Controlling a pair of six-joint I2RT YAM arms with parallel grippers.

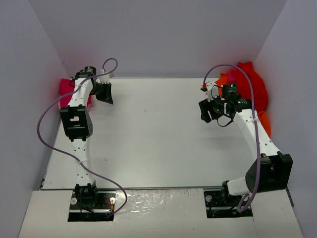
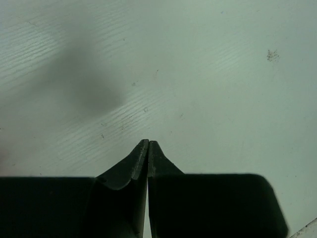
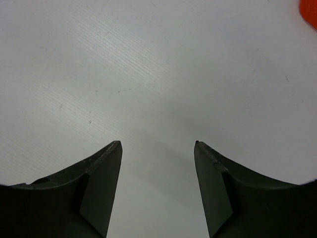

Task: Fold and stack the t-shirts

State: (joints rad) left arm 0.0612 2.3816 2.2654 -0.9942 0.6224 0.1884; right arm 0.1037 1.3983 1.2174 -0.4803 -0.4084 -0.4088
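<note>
A crimson-magenta t-shirt (image 1: 66, 92) lies bunched against the left wall, partly hidden by my left arm. A red t-shirt (image 1: 253, 85) is heaped in the far right corner, with orange cloth (image 1: 266, 122) showing beside it behind my right arm. My left gripper (image 1: 105, 95) hangs just right of the crimson shirt, apart from it. In the left wrist view the left gripper (image 2: 148, 143) is shut with nothing between its fingertips, over bare table. My right gripper (image 1: 206, 113) hovers left of the red heap. The right gripper (image 3: 157, 144) stands open and empty, with a scrap of orange cloth (image 3: 310, 10) at the frame's top right corner.
The white table (image 1: 158, 139) is boxed in by grey walls on the left, back and right. Purple cables loop off both arms. Both arm bases sit at the near edge.
</note>
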